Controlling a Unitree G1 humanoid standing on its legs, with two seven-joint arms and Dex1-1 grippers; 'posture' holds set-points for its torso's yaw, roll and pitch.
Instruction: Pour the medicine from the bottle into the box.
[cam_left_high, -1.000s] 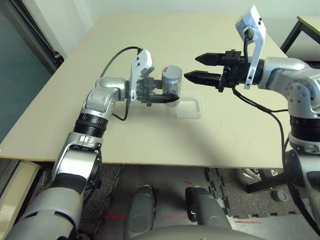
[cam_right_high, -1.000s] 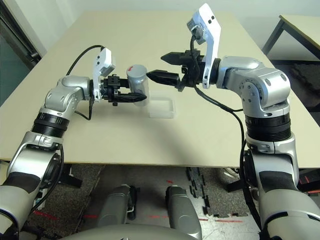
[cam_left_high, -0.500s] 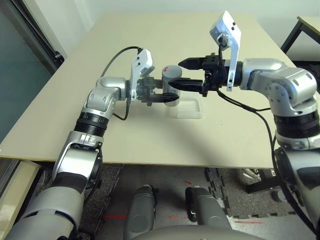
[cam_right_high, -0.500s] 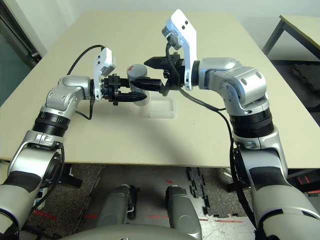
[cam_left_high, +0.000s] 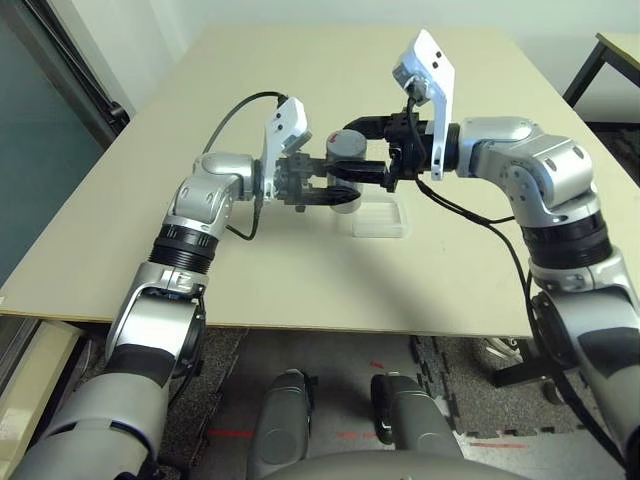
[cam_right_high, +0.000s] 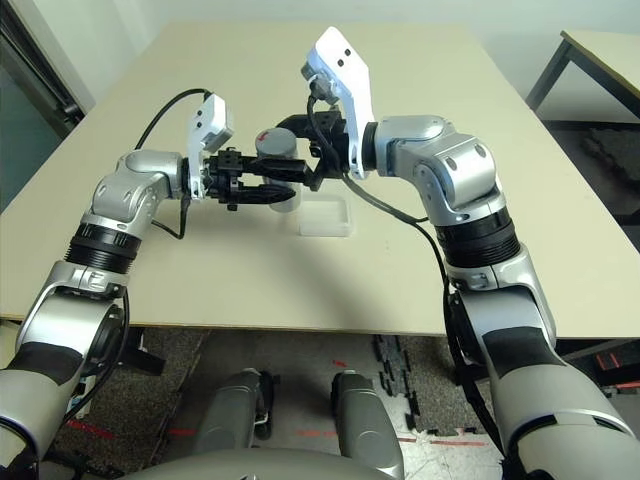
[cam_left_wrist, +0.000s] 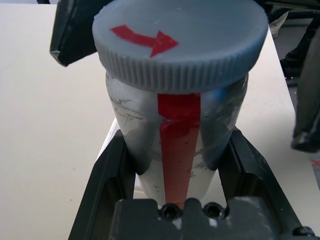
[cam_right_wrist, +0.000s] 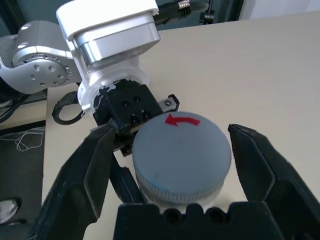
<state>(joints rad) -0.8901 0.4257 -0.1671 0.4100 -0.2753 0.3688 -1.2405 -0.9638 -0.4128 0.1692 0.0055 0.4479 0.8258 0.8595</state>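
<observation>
I see my left gripper (cam_left_wrist: 175, 165) clamped on the upright silvery-grey cylindrical bottle (cam_left_wrist: 180, 130), ridged grey cap (cam_right_wrist: 180, 150) up, above the table beside the clear plastic box (cam_left_high: 380, 219); my right gripper (cam_right_wrist: 172, 165) spreads around the cap.

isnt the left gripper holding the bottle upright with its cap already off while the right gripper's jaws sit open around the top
Not quite: the cap is on, not off. The right wrist view shows it on the bottle, red arrow on top. The rest holds: the left gripper holds the bottle upright, and the right gripper has its jaws open around the top.
</observation>
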